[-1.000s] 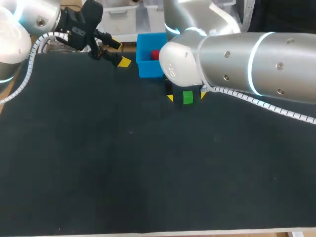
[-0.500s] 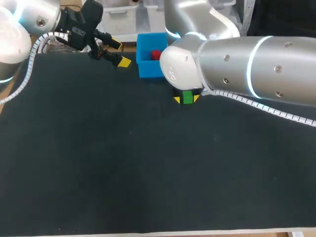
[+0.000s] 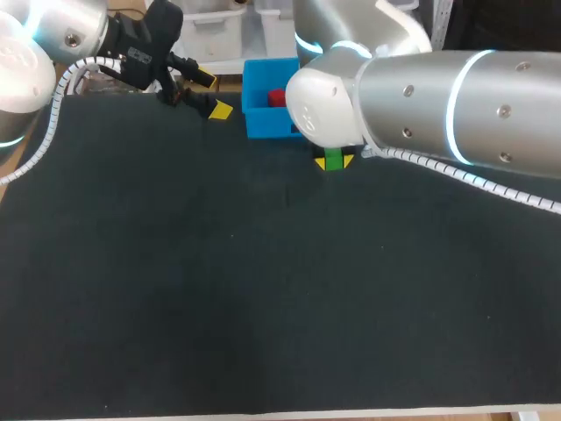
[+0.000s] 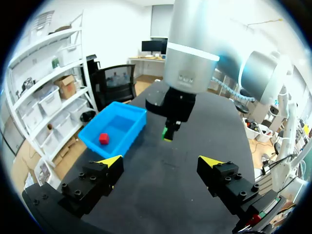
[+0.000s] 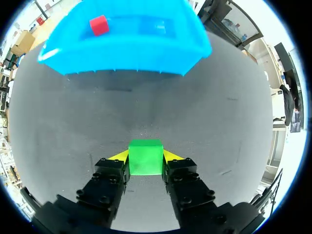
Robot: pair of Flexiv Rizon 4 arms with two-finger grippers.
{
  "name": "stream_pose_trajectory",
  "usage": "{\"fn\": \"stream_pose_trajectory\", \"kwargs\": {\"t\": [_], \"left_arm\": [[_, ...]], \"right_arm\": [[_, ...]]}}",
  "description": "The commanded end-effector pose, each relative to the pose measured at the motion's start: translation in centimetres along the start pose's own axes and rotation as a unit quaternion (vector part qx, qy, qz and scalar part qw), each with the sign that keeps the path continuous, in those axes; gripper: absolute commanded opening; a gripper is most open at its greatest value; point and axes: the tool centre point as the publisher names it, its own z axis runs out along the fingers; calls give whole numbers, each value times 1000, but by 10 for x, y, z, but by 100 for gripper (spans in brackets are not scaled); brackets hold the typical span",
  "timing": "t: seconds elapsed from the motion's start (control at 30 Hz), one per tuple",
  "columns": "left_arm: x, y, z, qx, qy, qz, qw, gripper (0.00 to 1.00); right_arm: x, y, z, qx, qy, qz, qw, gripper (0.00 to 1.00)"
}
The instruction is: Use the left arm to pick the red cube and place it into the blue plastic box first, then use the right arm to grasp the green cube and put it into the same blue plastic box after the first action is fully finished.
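The green cube [image 5: 145,157] sits between the yellow tips of my right gripper [image 5: 145,156], which is shut on it. In the head view the green cube [image 3: 334,160] and right gripper [image 3: 334,161] show just under the big right arm, near the front right corner of the blue box [image 3: 263,123]. From the left wrist, the green cube [image 4: 167,131] hangs slightly above the black cloth. The red cube [image 3: 277,96] lies inside the blue box [image 5: 122,58]. My left gripper [image 3: 212,94] stands open and empty at the back, left of the box.
A black cloth [image 3: 219,281] covers the table, with its front edge [image 3: 280,412] near the camera. The bulky right arm [image 3: 421,105] stretches over the back right of the table and hides part of the box.
My right gripper's fingers have come together on the green cube and raised it a little, towards the blue box. The left arm has kept still.
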Motion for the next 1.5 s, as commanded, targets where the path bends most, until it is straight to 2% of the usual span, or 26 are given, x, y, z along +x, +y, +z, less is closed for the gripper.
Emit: {"fn": "stream_pose_trajectory", "kwargs": {"t": [0.03,0.43,0.73,1.13,1.5], "left_arm": [[1,0,0,0,-2,2,1000,100],[1,0,0,0,-2,2,1000,100],[1,0,0,0,-2,2,1000,100],[1,0,0,0,-2,2,1000,100],[1,0,0,0,-2,2,1000,100]], "right_arm": [[6,-4,-21,-4,-12,-4,1000,0],[-16,12,-71,0,-24,-37,999,0],[-37,18,-93,-37,-52,-51,997,0],[-76,6,-113,-66,-104,-52,991,0],[-115,-6,-130,-92,-158,-73,980,0]]}}
